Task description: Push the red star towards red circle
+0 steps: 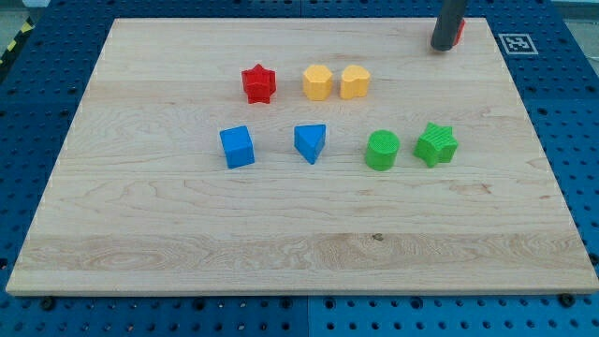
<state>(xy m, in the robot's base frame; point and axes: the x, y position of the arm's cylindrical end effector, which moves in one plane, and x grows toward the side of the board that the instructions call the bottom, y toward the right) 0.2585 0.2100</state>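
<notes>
While my tip [443,48] covers the red circle [459,31], red star [258,83] sits well left.

My tip [442,47] top right against red circle [459,31]; red star [258,83] well apart

I see two yellow blocks [318,82] [355,82] side by side, upper centre | blue cube [237,147] and blue triangle [310,142] mid-left | green cylinder [382,150] beside green star [437,144] mid-right | wooden board [281,253] on blue pegboard [562,140] | marker tag [515,43] upper right
</notes>
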